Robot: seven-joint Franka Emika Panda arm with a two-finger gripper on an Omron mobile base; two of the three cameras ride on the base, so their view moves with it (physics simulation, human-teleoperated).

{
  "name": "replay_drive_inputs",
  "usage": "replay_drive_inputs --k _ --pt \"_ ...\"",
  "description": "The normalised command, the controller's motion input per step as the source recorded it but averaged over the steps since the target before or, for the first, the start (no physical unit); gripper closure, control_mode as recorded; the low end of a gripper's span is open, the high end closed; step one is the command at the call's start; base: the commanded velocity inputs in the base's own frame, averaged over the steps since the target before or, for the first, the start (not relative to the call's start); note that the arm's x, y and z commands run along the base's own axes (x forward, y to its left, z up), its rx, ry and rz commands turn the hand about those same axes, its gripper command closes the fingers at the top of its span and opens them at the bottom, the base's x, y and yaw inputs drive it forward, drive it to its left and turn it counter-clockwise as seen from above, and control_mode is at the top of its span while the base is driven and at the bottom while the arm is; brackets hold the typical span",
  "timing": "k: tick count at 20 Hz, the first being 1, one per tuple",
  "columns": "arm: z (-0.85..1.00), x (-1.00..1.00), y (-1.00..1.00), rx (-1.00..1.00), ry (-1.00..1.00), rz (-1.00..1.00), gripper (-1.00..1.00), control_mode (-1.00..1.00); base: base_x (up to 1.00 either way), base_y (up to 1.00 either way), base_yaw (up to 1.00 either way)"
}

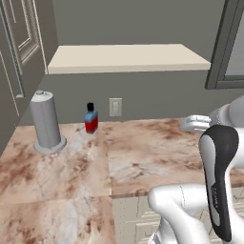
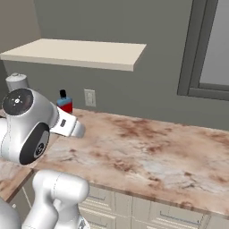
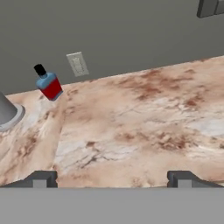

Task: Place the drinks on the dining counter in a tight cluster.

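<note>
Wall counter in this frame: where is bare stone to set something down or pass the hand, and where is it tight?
The marbled counter lies bare from the wall outlet rightward toward the window frame, and along its front edge. It is tight only at the back left, where the red-and-blue container stands beside the grey cylinder. The open hand hovers above bare stone.

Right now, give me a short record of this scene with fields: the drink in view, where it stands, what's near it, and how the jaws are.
drink: small red-and-blue container with a dark top, upright
surface: marbled wall counter over cream drawers, near the back wall
neighbours: tall grey cylinder on a round base to its left, apart from it; wall outlet to its right
gripper: jaws open, empty, well short of the container
overhead: cream shelf
</note>
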Motion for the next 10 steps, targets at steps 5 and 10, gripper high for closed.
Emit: replay_drive_inputs --k 5,10 --pt "0.00 0.00 0.00 0.00 0.00 0.00 -1.00 1.00 0.00 0.00 0.00" --pt "0.00 0.07 0.36 0.00 0.00 0.01 -1.00 -1.00 -0.01 0.05 0.00"
